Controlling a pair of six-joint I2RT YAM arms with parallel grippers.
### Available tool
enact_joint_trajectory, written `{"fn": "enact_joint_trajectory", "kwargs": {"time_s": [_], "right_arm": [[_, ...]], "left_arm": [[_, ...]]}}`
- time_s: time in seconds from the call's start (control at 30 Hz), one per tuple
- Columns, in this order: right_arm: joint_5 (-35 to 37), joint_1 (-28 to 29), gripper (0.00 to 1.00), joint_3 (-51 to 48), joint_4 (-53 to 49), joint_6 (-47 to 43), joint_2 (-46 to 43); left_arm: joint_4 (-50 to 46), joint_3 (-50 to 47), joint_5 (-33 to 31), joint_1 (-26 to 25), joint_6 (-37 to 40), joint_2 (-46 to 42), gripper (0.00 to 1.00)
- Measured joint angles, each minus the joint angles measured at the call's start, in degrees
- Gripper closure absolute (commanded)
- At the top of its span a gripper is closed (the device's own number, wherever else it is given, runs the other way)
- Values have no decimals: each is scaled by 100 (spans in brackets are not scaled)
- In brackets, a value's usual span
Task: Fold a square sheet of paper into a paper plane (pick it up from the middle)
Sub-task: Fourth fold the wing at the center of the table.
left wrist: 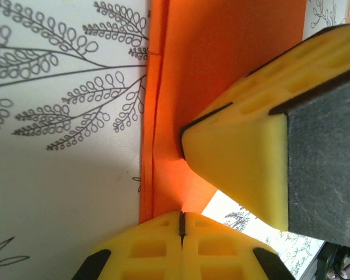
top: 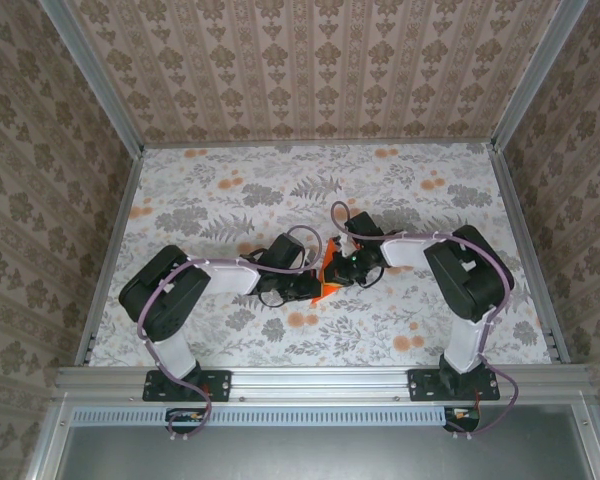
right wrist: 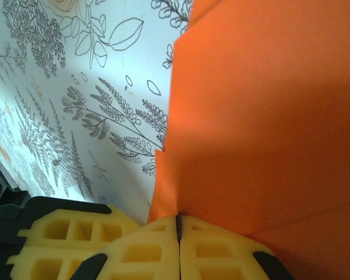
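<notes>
Left wrist cam: left gripper [left wrist: 181,218] jaws pinching the creased orange paper [left wrist: 221,70] edge (right gripper [right wrist: 179,219] jaws pressing on top of it).

We see a left arm [top: 170,295] and right arm [top: 467,272] of black joints, white links, lilac cables [top: 208,398]. The left hand [left wrist: 182,216] and right hand [right wrist: 179,217] have yellow fingers [left wrist: 151,254] with square recesses, one grey-padded.

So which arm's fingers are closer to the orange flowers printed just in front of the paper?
Left. Its fingers sit just behind the flowers, by the paper's near end; the right fingers are farther back and to the right.
</notes>
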Motion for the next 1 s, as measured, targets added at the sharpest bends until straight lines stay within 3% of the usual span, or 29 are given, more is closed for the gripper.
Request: {"fn": "enact_joint_trajectory", "kwargs": {"time_s": [0.37,0.67,0.73,0.9,1.0], "right_arm": [[-341,-1141,92,721,-7,-101,634],[208,-1882,84,1335,-85,-103,831],[308,-1902,77,1281,-140,-68,675],[378,-1827,58,411,2,240,-446],[396,-1764,52,-175,186,507,-1062]], "left_arm": [[407,-260,50,11,-127,-61,100],[238,-280,68,4,-153,-168,100],[37,-192,55,11,-136,-188,91],[-446,201,-61,136,-63,-372,59],[-564,413,-214,310,20,-769,38]]}}
